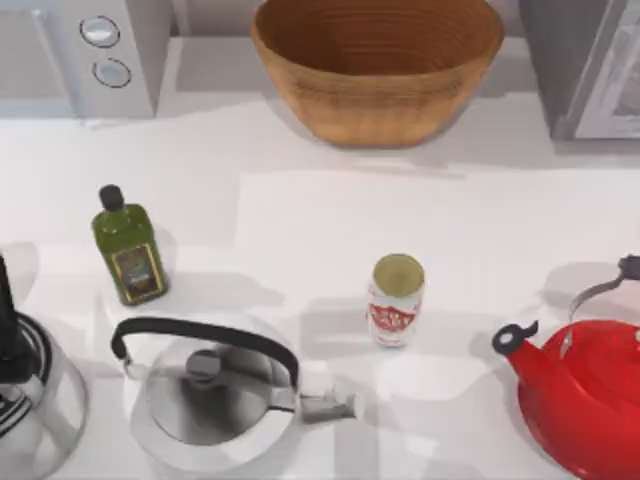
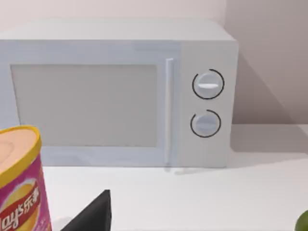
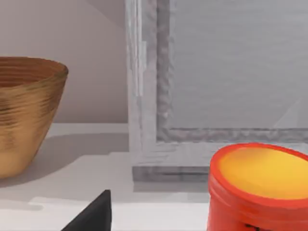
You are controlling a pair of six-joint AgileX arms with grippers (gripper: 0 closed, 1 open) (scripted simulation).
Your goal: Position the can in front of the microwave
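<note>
Can (image 1: 397, 299) upright mid-counter (image 1: 300, 215), well apart from microwave (image 1: 85, 55) at back left, our grippers' state we cannot tell

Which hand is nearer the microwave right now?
Left, likely. The left hand faces the microwave head-on; the right hand faces the darker grey appliance at the table's right.

can (image 1: 397, 299) mid-table, microwave (image 1: 85, 55) far-left

Basket (image 1: 376, 70), oil btl (image 1: 128, 248), kettles (image 1: 215, 392).
</note>
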